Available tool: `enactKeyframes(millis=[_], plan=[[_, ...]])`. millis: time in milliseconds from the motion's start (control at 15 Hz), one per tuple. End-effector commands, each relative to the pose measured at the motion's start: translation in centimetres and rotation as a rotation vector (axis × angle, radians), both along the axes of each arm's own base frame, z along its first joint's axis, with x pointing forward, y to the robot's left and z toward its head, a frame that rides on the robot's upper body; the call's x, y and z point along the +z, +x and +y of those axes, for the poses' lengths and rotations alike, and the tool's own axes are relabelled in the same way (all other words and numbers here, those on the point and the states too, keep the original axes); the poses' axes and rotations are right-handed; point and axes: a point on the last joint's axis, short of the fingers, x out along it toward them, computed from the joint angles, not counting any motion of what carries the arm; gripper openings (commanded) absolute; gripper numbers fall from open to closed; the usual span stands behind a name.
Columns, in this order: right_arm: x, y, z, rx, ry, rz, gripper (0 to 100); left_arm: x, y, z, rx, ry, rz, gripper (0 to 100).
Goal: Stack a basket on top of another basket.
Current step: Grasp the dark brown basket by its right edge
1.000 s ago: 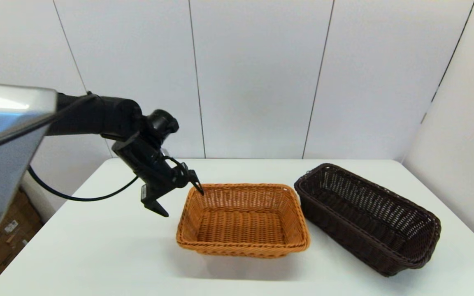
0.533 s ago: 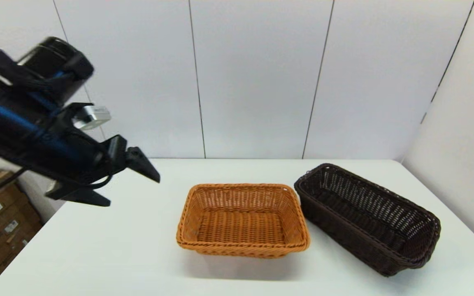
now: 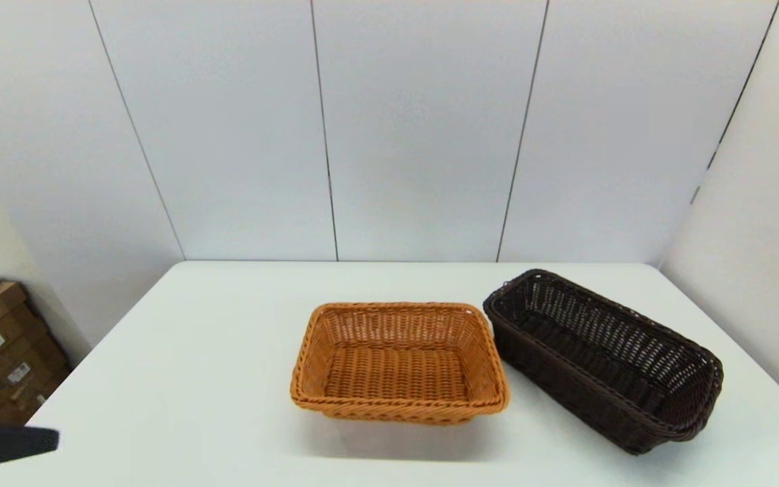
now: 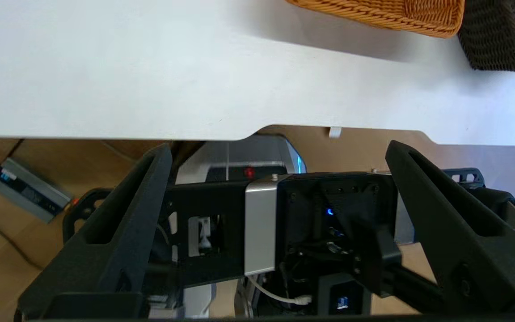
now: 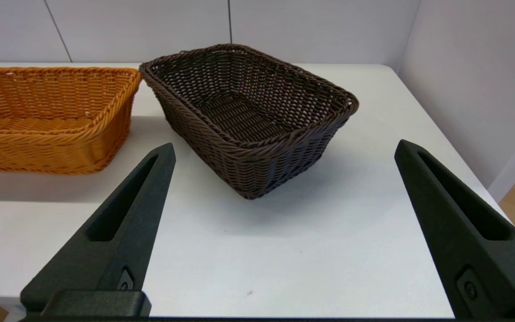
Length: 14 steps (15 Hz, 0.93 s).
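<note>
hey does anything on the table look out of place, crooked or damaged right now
Only one thing: the dark brown basket sits skewed, angled across the white table, while the orange-tan basket beside it sits square. Both are upright, empty and look undamaged. The left gripper and right gripper are open, holding nothing.

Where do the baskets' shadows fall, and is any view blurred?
Head view: the orange-tan basket casts a soft shadow toward the near table edge; all sharp. Right wrist view: the dark brown basket shades the table beside it, beyond the open right gripper. Left wrist view: the open left gripper hangs off the table, sharp.
</note>
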Motion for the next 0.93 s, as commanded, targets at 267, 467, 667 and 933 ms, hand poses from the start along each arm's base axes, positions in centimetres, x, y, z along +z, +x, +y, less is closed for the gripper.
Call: enactKeyframes(millis=[267, 467, 667, 933], plan=[[0.0, 0.0, 0.0, 0.0, 0.0, 0.0, 100, -5.5, -10.5, 2.2, 0.099, 0.022, -0.254, 100], [0.0, 0.0, 0.0, 0.0, 0.0, 0.0, 100, -8.2, -12.9, 2.0, 0.129, 0.056, -0.338, 100], [0.0, 0.0, 0.0, 0.0, 0.0, 0.0, 100, -9.9, -14.0, 1.9, 0.125, 0.076, -0.385, 100], [0.0, 0.0, 0.0, 0.0, 0.0, 0.0, 100, -12.8, -15.5, 1.6, 0.106, 0.151, -0.487, 100]])
